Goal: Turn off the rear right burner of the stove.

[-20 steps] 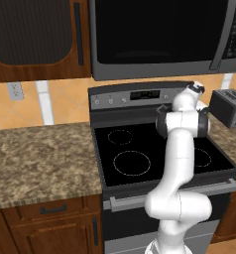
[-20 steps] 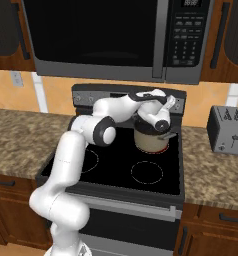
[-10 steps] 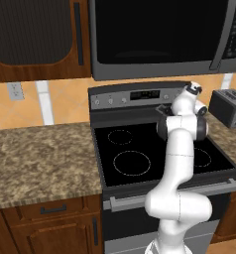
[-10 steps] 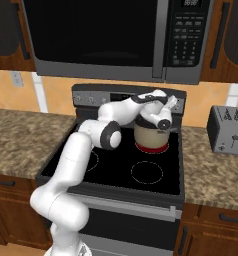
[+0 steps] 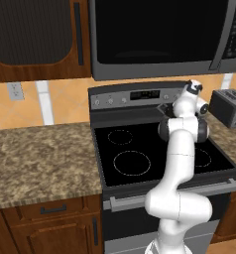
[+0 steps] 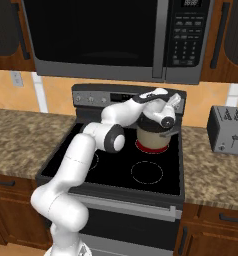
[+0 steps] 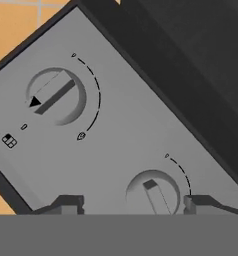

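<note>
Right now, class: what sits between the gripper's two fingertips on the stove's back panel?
In the hand view, a knob sits between the fingertips of the gripper, on the stove's grey panel.

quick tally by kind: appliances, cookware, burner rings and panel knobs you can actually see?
Appliances: 3 – stove, microwave, toaster
Cookware: 1 – pot on the red-glowing rear right burner
Dashed burner rings showing: 3 – left base view
Knobs in hand view: 2 – gripper fingertips flank the lower knob
Total: 9
</note>
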### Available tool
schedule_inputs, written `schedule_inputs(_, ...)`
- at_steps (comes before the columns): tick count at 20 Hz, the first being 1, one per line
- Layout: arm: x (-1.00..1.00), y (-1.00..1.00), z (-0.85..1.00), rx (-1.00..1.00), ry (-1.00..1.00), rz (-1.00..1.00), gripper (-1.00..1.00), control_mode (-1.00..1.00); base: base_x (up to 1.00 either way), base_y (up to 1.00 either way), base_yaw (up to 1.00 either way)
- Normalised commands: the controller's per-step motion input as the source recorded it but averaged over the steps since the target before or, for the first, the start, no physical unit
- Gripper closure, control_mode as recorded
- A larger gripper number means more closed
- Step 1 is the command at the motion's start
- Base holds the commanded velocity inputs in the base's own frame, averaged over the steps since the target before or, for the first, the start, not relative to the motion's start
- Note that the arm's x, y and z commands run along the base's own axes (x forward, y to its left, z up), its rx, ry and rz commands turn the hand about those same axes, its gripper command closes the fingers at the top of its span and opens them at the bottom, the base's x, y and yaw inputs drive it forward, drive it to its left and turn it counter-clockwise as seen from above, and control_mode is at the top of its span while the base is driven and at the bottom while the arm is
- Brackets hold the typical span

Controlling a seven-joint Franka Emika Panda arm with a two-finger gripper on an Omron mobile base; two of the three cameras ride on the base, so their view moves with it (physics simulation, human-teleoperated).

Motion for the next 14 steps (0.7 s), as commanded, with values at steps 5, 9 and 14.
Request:
schedule_inputs(5,0.05,0.07,-0.10,0.01,0.00,0.00,1.00,-1.00,0.00,0.00,0.00)
schedule_inputs(9,0.01,0.17,-0.18,0.01,0.00,0.00,1.00,-1.00,0.00,0.00,0.00)
schedule_inputs(14,0.13,0.20,-0.11,0.03,0.00,0.00,1.00,-1.00,0.00,0.00,0.00)
